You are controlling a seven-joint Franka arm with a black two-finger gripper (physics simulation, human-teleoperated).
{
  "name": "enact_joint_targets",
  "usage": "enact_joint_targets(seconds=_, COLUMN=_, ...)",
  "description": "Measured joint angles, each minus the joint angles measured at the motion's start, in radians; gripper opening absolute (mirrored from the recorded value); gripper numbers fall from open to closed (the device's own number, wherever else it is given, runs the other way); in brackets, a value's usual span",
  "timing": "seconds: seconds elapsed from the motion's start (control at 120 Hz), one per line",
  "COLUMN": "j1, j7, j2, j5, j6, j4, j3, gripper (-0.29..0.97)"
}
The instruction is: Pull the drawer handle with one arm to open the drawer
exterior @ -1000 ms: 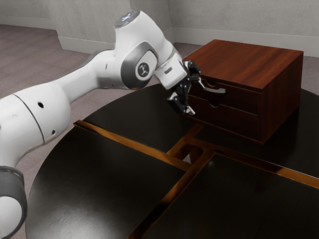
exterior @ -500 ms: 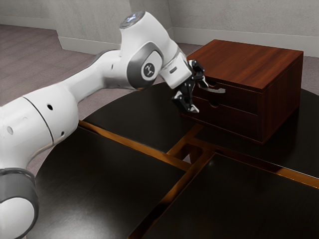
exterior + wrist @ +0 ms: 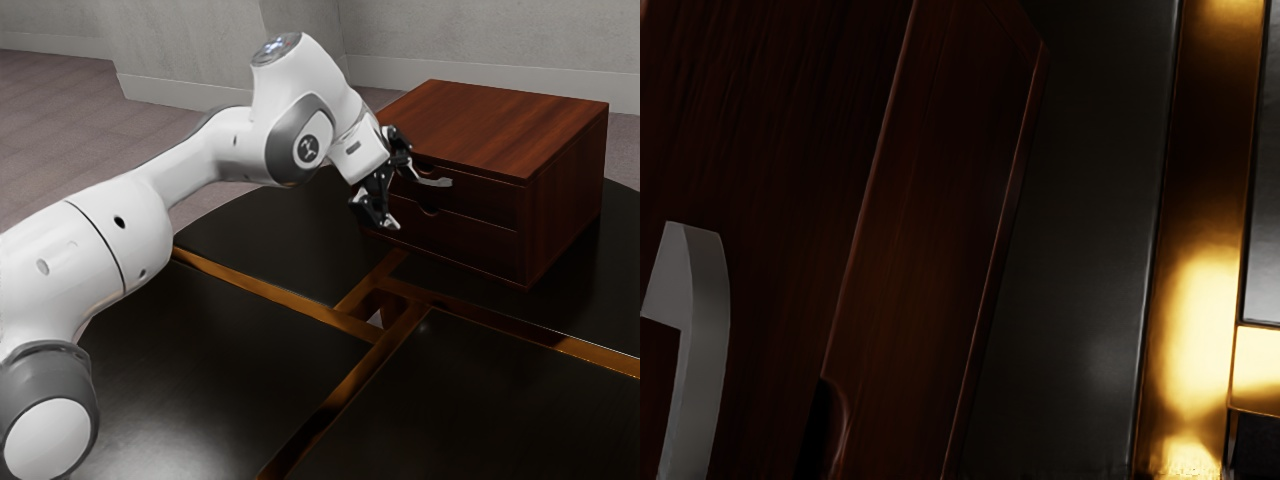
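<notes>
Jaws apart, not clamped. Gripper (image 3: pixel 387 182) sits at the end of the grey handle (image 3: pixel 432 181) towards the exterior view's left. Handle is on the upper drawer (image 3: pixel 470 197) of the wooden cabinet (image 3: pixel 500 120), which stands on the dark table (image 3: pixel 250 380).

The counter (image 3: pixel 250 400) is a big round thing with a glossy, near-black top, split into panels by amber wood strips (image 3: pixel 270 292) that meet in a kind of offset cross around the middle. In the wrist view one of those strips (image 3: pixel 1200 300) catches a bright yellow glare right beside a dark panel. Around it all, a dull mauve-grey floor (image 3: pixel 70 110) runs out to pale grey walls (image 3: pixel 180 40) with a lighter baseboard (image 3: pixel 170 92).
</notes>
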Motion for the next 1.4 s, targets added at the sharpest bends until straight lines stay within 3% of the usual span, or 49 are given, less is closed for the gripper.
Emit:
enact_joint_targets(seconds=0.667, j1=-0.031, j7=0.004, j2=0.058, j5=0.013, j6=0.016, j4=0.064, j3=0.028, gripper=0.68)
enact_joint_targets(seconds=0.9, j1=-0.03, j7=0.003, j2=0.044, j5=0.008, j6=0.019, j4=0.051, j3=0.03, gripper=0.59)
enact_joint_targets(seconds=1.025, j1=-0.03, j7=0.002, j2=0.006, j5=0.006, j6=0.02, j4=0.003, j3=0.031, gripper=0.55)
enact_joint_targets(seconds=1.4, j1=-0.021, j7=0.0, j2=-0.113, j5=-0.021, j6=0.05, j4=-0.167, j3=0.057, gripper=0.59)
